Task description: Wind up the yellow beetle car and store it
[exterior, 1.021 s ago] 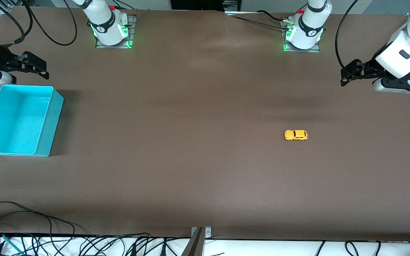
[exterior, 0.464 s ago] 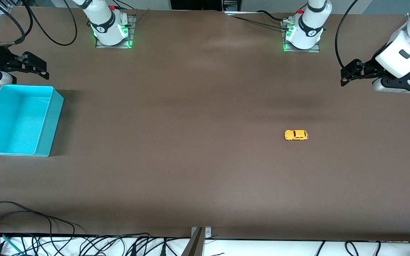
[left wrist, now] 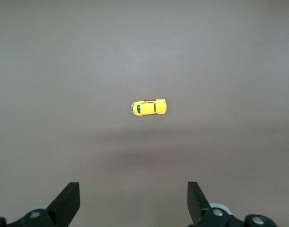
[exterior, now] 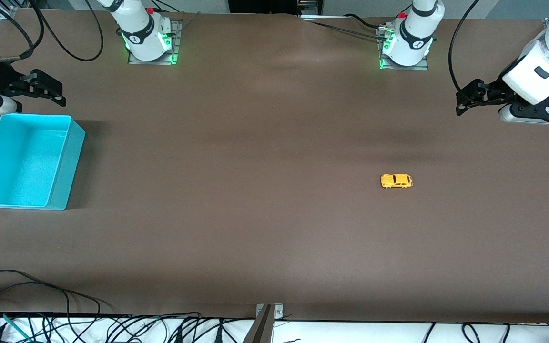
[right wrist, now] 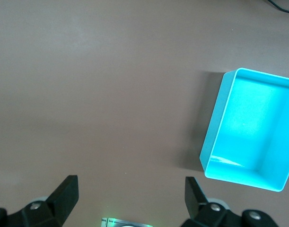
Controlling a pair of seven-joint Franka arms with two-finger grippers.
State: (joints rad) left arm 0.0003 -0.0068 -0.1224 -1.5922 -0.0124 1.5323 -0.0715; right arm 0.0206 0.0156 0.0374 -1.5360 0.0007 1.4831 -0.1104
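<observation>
On the table (exterior: 265, 143) sits the yellow beetle car (exterior: 396, 181), seemingly untouched; left pincer (exterior: 462, 102) and right pincer (exterior: 55, 93) gape wide.

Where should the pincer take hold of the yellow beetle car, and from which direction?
Probably from straight above, the fingers closing on the two long flanks of the yellow beetle car: it stands on its wheels on the open table, and its rounded roof offers no flat hold.
</observation>
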